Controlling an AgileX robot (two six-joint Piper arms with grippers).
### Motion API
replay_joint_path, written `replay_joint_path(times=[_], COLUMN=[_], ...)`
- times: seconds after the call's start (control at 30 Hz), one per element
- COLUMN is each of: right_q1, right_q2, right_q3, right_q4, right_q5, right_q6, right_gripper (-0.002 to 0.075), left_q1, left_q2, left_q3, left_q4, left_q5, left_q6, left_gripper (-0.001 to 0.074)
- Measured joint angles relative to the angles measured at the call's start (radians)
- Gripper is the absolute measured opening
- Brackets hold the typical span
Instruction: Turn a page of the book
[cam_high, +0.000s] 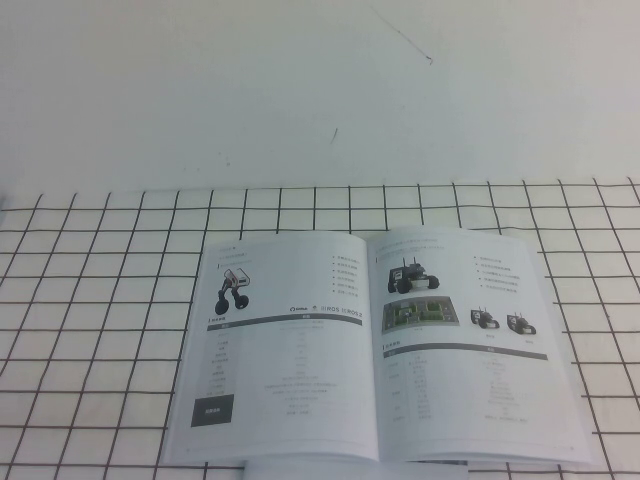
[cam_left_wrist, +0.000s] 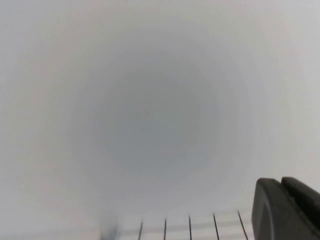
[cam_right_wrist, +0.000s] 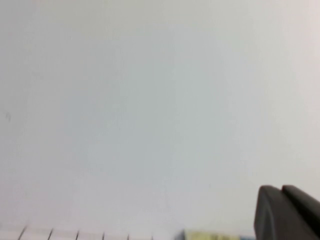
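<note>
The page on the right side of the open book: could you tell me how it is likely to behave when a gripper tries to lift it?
The page looks thin and glossy, so probably floppy and slippery. It lies flat on the book, leaving little edge to catch. Both the left gripper and the right gripper are shut, away from it.

Right gripper (cam_right_wrist: 280, 212): dark fingers (cam_right_wrist: 292, 212) pressed together, nothing between them, seen at frame corner. Beyond the fingertips a plain white wall (cam_right_wrist: 150, 100) fills most of the view. Under the gripper, a strip of white cloth with dark grid lines (cam_right_wrist: 75, 235); a yellowish patch (cam_right_wrist: 210, 235) just beside the fingers, too blurred to identify.
</note>
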Motion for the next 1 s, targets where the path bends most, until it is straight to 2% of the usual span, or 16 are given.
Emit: replay_joint_path(times=[0.13,0.3,0.43,0.53,0.67,0.77,0.93,1.0], right_q1=[0.0,0.0,0.0,0.0,0.0,0.0,0.0,0.0], right_q2=[0.0,0.0,0.0,0.0,0.0,0.0,0.06,0.128], right_q3=[0.0,0.0,0.0,0.0,-0.071,-0.208,-0.413,-0.472], right_q4=[0.0,0.014,0.024,0.002,-0.059,-0.084,-0.088,-0.063], right_q5=[-0.216,-0.434,-0.563,-0.581,-0.379,-0.118,0.284,0.402], right_q6=[0.006,0.152,0.189,0.196,0.198,0.198,0.198,0.2], right_gripper=[0.0,0.0,0.0,0.0,0.0,0.0,0.0,0.0], left_q1=[0.0,0.0,0.0,0.0,0.0,0.0,0.0,0.0], left_q2=[0.0,0.0,0.0,0.0,0.0,0.028,0.19,0.263], left_q3=[0.0,0.0,0.0,-0.004,-0.143,-0.283,-0.437,-0.461], left_q4=[0.019,0.016,-0.006,-0.007,0.037,0.05,0.034,-0.008], left_q5=[-0.188,-0.35,-0.394,-0.367,-0.066,0.167,0.392,0.424], left_q6=[0.003,-0.123,-0.162,-0.192,-0.204,-0.208,-0.209,-0.209], left_gripper=[-0.0003,-0.0003,-0.0002,-0.0003,-0.0002,-0.0002,-0.0002,-0.0002])
